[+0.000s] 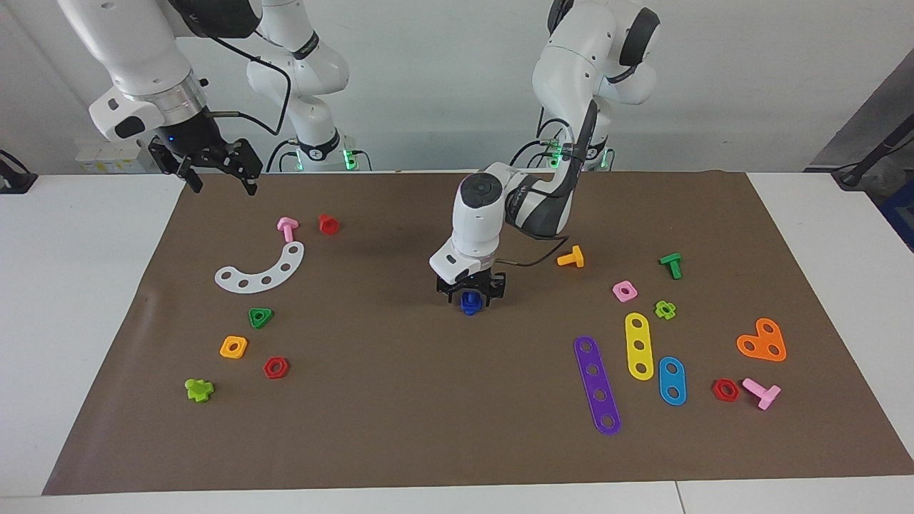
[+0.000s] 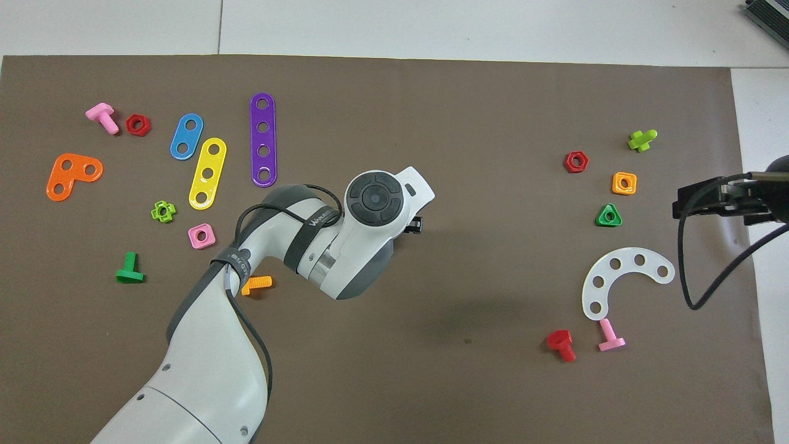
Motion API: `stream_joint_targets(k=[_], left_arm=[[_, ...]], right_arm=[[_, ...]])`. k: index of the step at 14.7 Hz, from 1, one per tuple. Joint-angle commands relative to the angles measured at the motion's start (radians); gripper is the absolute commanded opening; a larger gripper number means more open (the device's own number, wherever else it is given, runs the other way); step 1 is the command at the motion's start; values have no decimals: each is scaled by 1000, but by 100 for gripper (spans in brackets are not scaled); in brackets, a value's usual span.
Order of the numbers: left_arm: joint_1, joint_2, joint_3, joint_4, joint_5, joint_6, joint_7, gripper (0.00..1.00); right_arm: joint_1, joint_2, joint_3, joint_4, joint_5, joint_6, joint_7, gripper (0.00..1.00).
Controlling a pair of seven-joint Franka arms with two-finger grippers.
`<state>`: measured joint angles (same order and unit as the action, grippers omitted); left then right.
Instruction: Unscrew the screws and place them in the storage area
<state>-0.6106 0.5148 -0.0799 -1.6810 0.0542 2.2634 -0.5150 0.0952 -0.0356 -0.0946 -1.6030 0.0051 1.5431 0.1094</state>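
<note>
Screw (image 1: 469,304): dark-blue plastic, stubby | left gripper (image 1: 471,291) astride | mat (image 1: 400,400) brown

A small dark-blue bolt (image 1: 469,304) stands on the brown mat's middle, at three o'clock from the pink square nut.

Overhead: left arm hides blue screw (image 1: 469,304)

We've got a white table (image 1: 86,300) with a big brown mat (image 1: 428,428) over most of it, plain pale wall (image 1: 443,78) at the far end, soft even lighting.
</note>
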Motion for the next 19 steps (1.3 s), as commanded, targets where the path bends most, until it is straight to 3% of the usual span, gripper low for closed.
stream_joint_targets(k=[1, 19], left_arm=[[-17, -30, 14, -36, 16, 10, 4, 87], [-14, -39, 14, -46, 15, -31, 7, 57]], right_arm=[[1, -12, -7, -11, 27, 3, -5, 100], [1, -12, -7, -11, 27, 3, -5, 100]])
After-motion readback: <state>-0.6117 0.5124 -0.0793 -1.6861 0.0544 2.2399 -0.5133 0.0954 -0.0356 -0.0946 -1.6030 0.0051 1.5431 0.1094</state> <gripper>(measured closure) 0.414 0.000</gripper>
